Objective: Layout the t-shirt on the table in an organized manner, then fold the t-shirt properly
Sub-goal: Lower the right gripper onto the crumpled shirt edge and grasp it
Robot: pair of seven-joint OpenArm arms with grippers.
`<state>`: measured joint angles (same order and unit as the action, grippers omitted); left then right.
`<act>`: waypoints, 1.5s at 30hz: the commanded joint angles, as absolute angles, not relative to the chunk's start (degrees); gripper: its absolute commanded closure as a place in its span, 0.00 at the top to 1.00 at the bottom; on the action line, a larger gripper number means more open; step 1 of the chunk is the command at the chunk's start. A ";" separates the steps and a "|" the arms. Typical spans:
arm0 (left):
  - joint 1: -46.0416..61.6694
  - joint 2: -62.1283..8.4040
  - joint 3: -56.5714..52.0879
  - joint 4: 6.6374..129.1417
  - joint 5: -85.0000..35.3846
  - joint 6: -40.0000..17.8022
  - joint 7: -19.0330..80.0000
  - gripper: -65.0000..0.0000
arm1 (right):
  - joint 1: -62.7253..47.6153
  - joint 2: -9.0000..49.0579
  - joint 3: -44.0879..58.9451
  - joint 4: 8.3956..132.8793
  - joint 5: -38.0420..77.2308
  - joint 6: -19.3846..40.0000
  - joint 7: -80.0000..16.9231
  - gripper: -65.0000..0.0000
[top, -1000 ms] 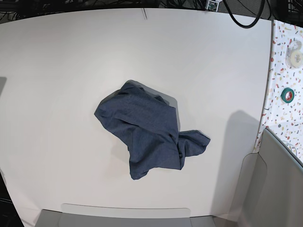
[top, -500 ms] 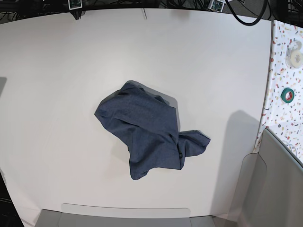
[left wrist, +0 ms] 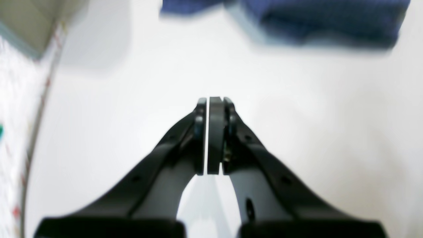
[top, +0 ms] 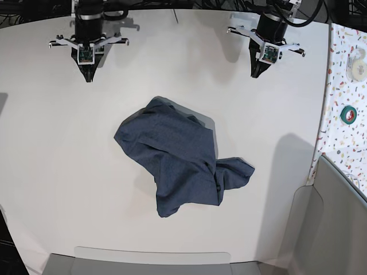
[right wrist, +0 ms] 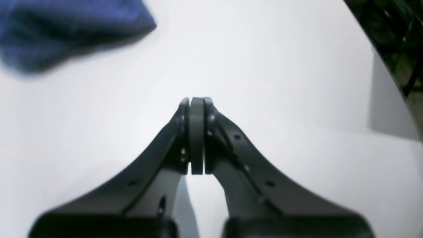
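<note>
T-shirt [top: 180, 163] lies crumpled mid-table [top: 57, 143], plain navy side up, nothing on it. Left gripper [top: 255, 73] and right gripper [top: 88, 77] hover at far edge, well apart from cloth, both clenched on nothing. Speckled side surface [top: 338, 114] holds green tape roll [top: 348, 115] and white roll [top: 357, 64]. Grey panel [top: 338, 223] at corner.
</note>
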<state>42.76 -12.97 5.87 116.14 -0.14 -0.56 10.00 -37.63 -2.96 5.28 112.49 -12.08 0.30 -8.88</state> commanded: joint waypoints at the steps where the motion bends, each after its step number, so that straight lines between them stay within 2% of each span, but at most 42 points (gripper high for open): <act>1: 41.36 -12.97 5.76 117.23 -0.13 -0.57 7.87 0.00 | -35.47 -3.12 5.41 113.54 -12.35 -0.31 -9.80 0.01; 6: 36.53 -12.70 6.02 117.23 -0.13 -0.57 7.87 0.01 | -24.13 -3.91 5.32 113.89 -12.26 -0.31 -20.18 0.01; 10: 32.48 -12.79 7.78 117.23 -0.13 -0.57 8.04 0.10 | -15.78 -3.38 5.32 113.89 -12.26 -0.13 -25.19 0.03; 12: 29.85 -12.79 8.57 117.23 -0.13 -0.57 10.24 0.16 | -11.91 -3.38 5.32 113.89 -12.09 -0.13 -27.65 0.09; 14: 25.98 -12.79 10.77 117.23 -0.13 -0.57 15.25 0.20 | -7.43 -3.91 5.32 113.63 -12.00 -0.22 -30.81 0.21; 17: 21.14 -12.70 13.49 117.14 -0.13 -0.57 22.64 0.20 | -2.24 -4.00 4.88 112.92 -12.00 -0.22 -34.77 0.32; 20: 18.07 -12.70 15.87 117.05 -0.13 -0.57 28.26 0.21 | 2.68 -4.09 4.79 109.49 -11.91 0.13 -36.09 0.37; 25: 16.31 -12.62 16.22 116.97 -0.22 -0.57 31.87 0.21 | 10.15 -5.05 5.05 97.27 -7.16 0.22 -36.09 0.38; 27: 16.31 -11.56 16.13 116.97 -0.22 -0.57 32.48 0.24 | 12.26 -4.88 4.88 92.97 -3.65 0.22 -36.44 0.38; 32: 16.48 -9.19 15.96 116.97 -0.13 -0.57 35.91 0.35 | 13.32 -4.70 4.79 87.25 4.35 0.31 -36.53 0.38; 40: 16.92 -9.27 15.96 116.88 -0.13 -0.57 36.26 0.35 | 8.13 -4.62 4.70 86.37 16.48 2.33 -36.53 0.38; 45: 16.92 -9.19 16.04 116.88 -0.13 -0.57 36.53 0.35 | 6.46 -4.00 4.70 86.02 17.80 2.68 -36.53 0.38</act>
